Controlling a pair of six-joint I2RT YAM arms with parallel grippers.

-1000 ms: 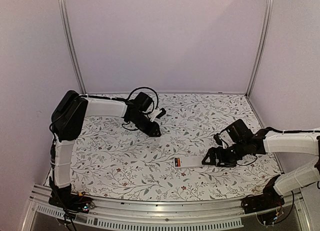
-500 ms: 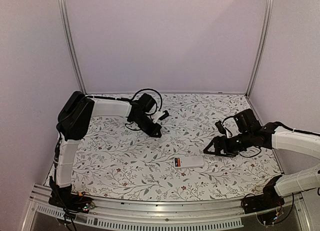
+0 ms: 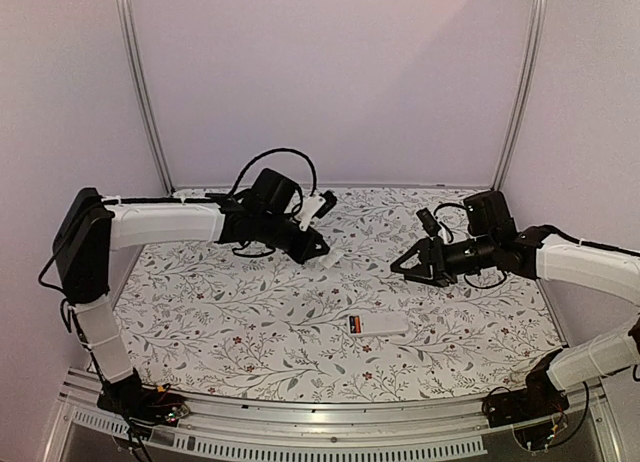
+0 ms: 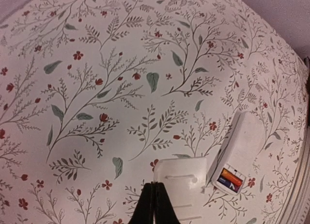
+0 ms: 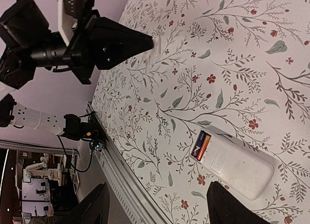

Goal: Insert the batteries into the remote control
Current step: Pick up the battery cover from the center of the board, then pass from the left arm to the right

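Observation:
The remote control (image 3: 380,325) lies white back up on the table, its battery bay open at the left end. Both batteries (image 4: 231,178) sit side by side in that bay, one orange, one dark; the right wrist view shows the batteries (image 5: 201,145) and the remote control (image 5: 238,169) too. My left gripper (image 3: 325,252) hangs above the table behind the remote, shut on the edge of a thin white battery cover (image 4: 183,183). My right gripper (image 3: 400,267) hovers open to the right of it, above the remote, with nothing between its fingers (image 5: 227,207).
The floral tablecloth (image 3: 240,312) covers the table. An aluminium rail (image 3: 330,422) runs along the near edge, with the arm bases and cables at its ends. Plain walls with metal posts (image 3: 140,92) close the back and sides.
The left gripper closed on the white cover and lifted it up and to the right. The right gripper left the remote's right end, rose and moved back, its jaws narrowing somewhat.

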